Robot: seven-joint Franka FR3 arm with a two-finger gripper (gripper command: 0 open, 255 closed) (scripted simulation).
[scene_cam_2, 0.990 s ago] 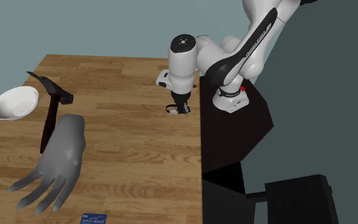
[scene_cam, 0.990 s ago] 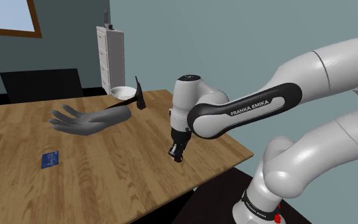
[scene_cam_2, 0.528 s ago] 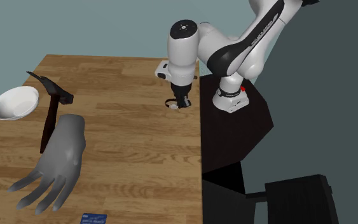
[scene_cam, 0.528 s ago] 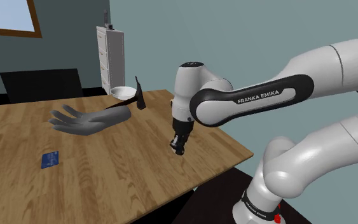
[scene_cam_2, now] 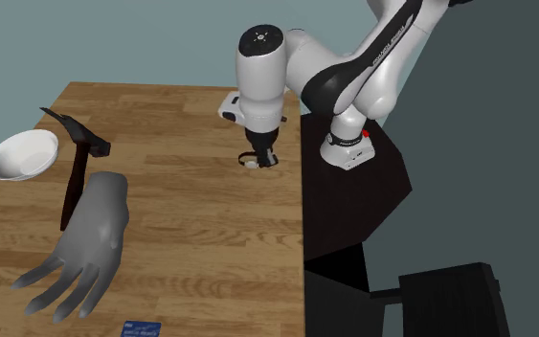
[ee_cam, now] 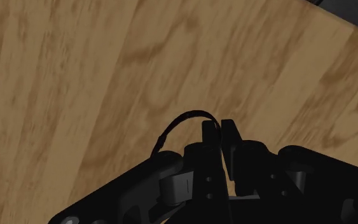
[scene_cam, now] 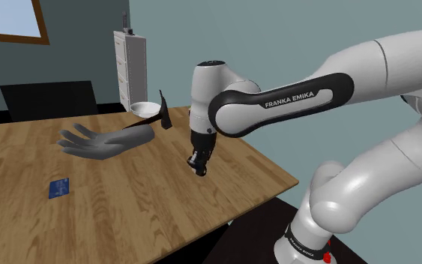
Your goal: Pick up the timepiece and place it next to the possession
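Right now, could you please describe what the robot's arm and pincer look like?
The arm is white with rounded, tubular links and dark bands at the joints; one band bears white FRANKA EMIKA lettering. A red mark sits near its base. The pincer is all black, with two slim fingers.

A home room with wooden table (scene_cam: 127, 202), window (scene_cam: 10, 19), cabinet (scene_cam: 130, 67)

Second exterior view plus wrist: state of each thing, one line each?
gripper: shut on the wristwatch, above the table.
wristwatch: clasped by its strap, off the table.
hammer: lying on the table.
bowl: upright, empty.
grey hand model: lying flat, fingers spread.
blue card: flat on the table.
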